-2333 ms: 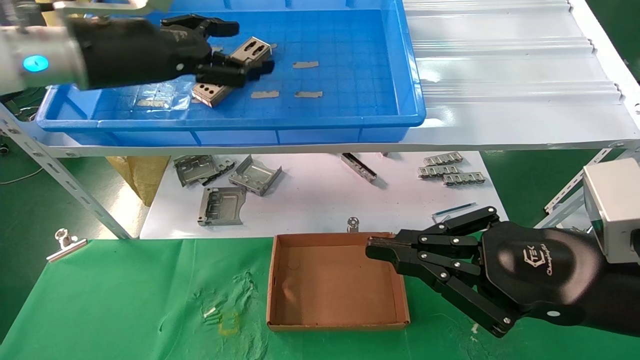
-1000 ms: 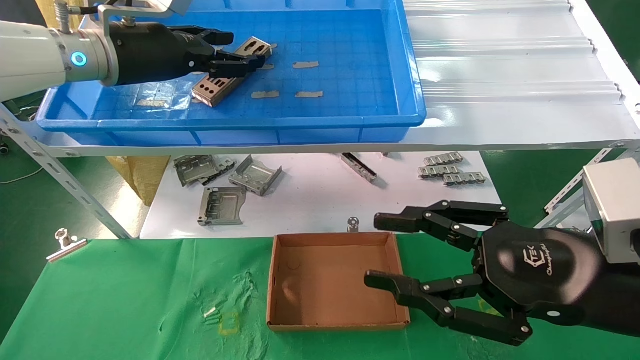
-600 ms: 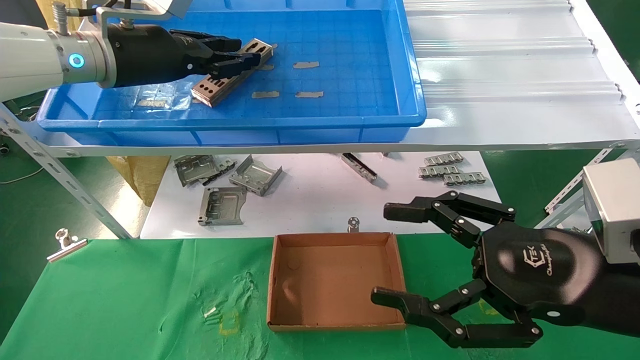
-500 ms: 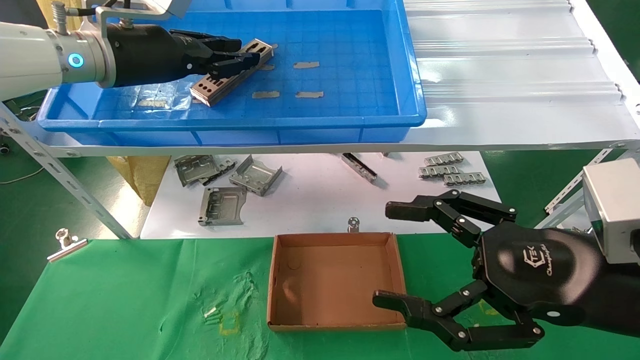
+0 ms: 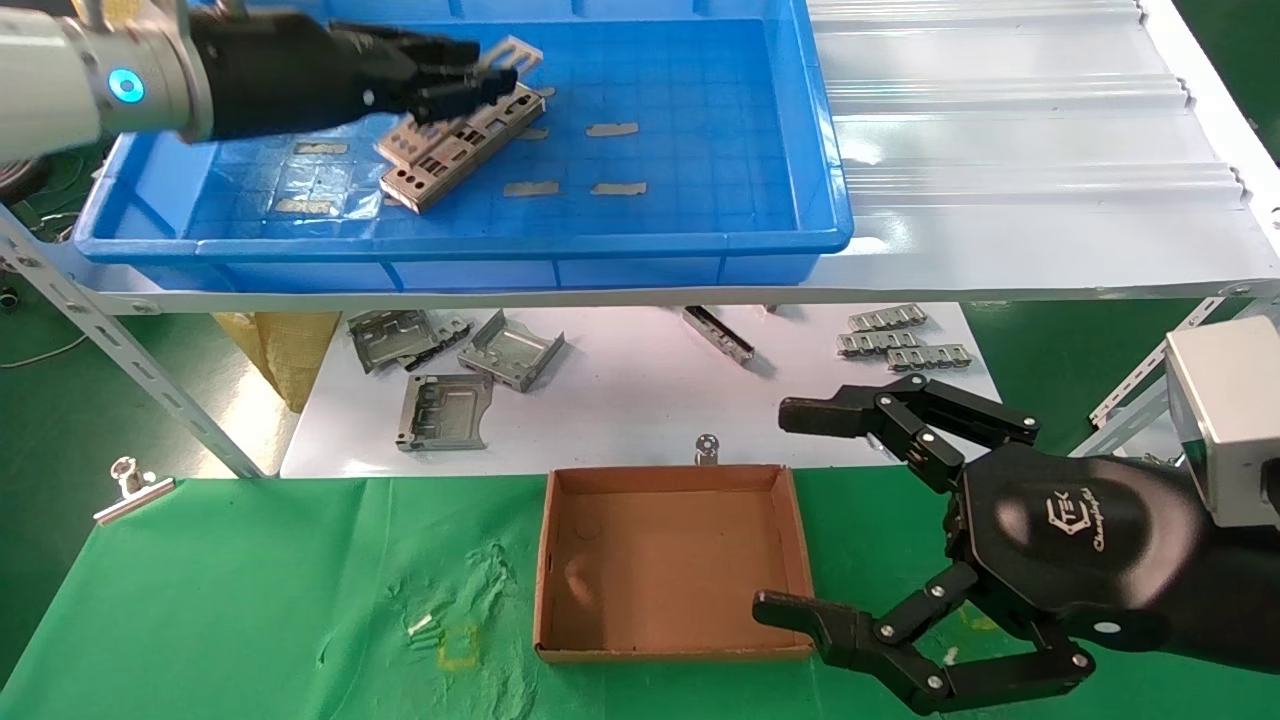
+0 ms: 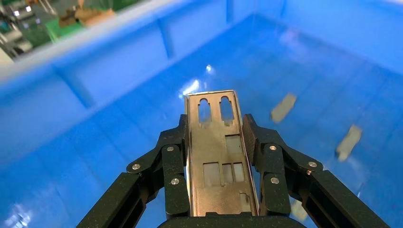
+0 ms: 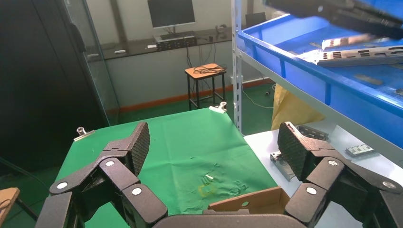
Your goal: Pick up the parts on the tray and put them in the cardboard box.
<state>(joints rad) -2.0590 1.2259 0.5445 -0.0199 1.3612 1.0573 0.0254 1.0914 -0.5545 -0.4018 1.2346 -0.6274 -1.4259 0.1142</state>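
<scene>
Silver punched plate (image 6: pixel 220 156) clamped flat in left pincer (image 6: pixel 216 142).

Held part: a thin silver-grey metal plate (image 5: pixel 497 62) (image 6: pixel 219 156) punched with two rounded slots at its far end and rectangular cutouts along its length; raised above the tray floor, clamped by its long edges.
Part in tray: one more silver-grey punched plate (image 5: pixel 452 150), lying flat and slantwise on the floor, left of centre.
Tray: a large shallow bright-blue bin (image 5: pixel 640 240) with raised rim and grid floor, scraps of grey tape stuck on it; sits on the upper shelf.
Cardboard box: a small brown open box (image 5: pixel 545 560) with low walls, holding nothing, on the green cloth below.
</scene>
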